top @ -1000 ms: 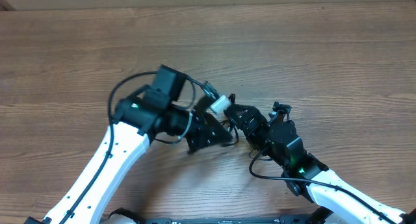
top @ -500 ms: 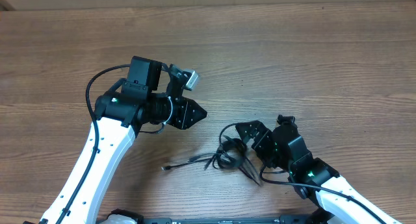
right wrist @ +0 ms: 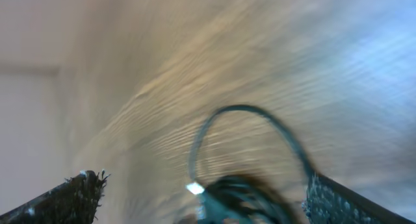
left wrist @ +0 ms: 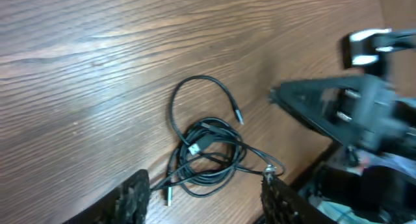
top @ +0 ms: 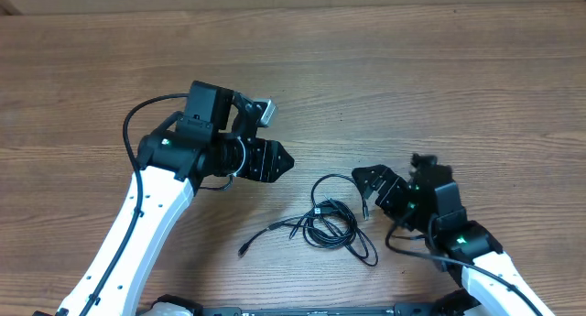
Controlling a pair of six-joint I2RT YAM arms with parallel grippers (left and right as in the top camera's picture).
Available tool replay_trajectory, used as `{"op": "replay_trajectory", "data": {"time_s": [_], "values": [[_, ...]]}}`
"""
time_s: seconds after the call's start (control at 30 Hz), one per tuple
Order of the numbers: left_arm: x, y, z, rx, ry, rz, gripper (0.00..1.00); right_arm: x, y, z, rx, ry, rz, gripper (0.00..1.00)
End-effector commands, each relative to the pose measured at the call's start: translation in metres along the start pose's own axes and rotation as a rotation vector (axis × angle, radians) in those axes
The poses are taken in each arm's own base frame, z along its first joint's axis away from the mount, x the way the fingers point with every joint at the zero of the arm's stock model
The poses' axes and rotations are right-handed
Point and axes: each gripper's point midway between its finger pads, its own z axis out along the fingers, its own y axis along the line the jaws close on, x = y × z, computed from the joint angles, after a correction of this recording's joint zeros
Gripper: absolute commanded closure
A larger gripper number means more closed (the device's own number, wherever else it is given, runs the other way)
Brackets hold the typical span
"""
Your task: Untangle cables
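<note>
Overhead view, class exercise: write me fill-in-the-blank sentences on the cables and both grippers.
1. The two thin black cables lie tangled on the brown grained table, which is made of ___.
2. The left gripper, jaws open, holds ___.
3. The right gripper is clear of the cables, and its jaws stand ___.
Missing words: wood; nothing; open.

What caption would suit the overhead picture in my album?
Left gripper and right gripper, both open, beside a tangle of black cables on a wooden table.
</note>
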Motion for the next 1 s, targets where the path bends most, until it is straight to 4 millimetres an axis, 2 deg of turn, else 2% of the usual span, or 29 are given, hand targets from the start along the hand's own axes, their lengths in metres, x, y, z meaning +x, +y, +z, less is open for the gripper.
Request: {"op": "replay_trajectory", "data": {"time_s": [0.0, 0.03, 0.13, 0.3, 0.37, 0.43, 0.47, 0.57, 0.63, 0.67, 0.73, 0.87, 0.97], "values": [[-0.008, 0.007, -0.006, -0.084, -0.039, 0.019, 0.39, 0.017, 0.02, -0.007, -0.08, 0.101, -0.255, 0.01], [-0.01, 0.009, -0.006, -0.096, -0.047, 0.022, 0.35, 0.025, 0.011, -0.004, -0.046, 0.138, -0.271, 0.0], [-0.015, 0.011, -0.007, -0.107, -0.069, 0.032, 0.29, 0.047, -0.001, 0.004, 0.003, 0.229, -0.3, 0.0], [-0.019, 0.01, -0.007, -0.102, -0.084, 0.016, 0.27, 0.09, -0.014, 0.021, 0.058, 0.38, -0.356, 0.04], [-0.017, 0.01, -0.007, -0.103, -0.078, 0.012, 0.28, 0.1, -0.016, 0.025, 0.076, 0.411, -0.369, 0.05], [-0.016, 0.01, -0.007, -0.103, -0.075, 0.01, 0.27, 0.099, -0.019, 0.027, 0.115, 0.398, -0.347, 0.08], [-0.016, 0.01, -0.007, -0.103, -0.075, 0.008, 0.28, 0.099, -0.019, 0.027, 0.122, 0.398, -0.345, 0.15], [-0.016, 0.01, -0.007, -0.102, -0.077, -0.019, 0.28, 0.096, -0.023, 0.026, 0.148, 0.386, -0.333, 0.59], [-0.016, 0.01, -0.007, -0.102, -0.077, -0.035, 0.29, 0.094, -0.022, 0.027, 0.147, 0.375, -0.337, 0.74], [-0.016, 0.01, -0.007, -0.101, -0.078, -0.042, 0.31, 0.09, -0.019, 0.028, 0.144, 0.361, -0.342, 0.86], [-0.016, 0.01, -0.007, -0.1, -0.077, -0.053, 0.35, 0.082, -0.005, 0.031, 0.102, 0.326, -0.362, 0.96], [-0.011, 0.01, -0.006, -0.101, -0.059, -0.106, 0.37, 0.048, 0.041, 0.037, -0.036, 0.196, -0.352, 0.96], [-0.003, 0.012, -0.006, -0.108, -0.029, -0.133, 0.41, 0.014, 0.067, 0.035, -0.112, 0.09, -0.202, 0.96]]}}
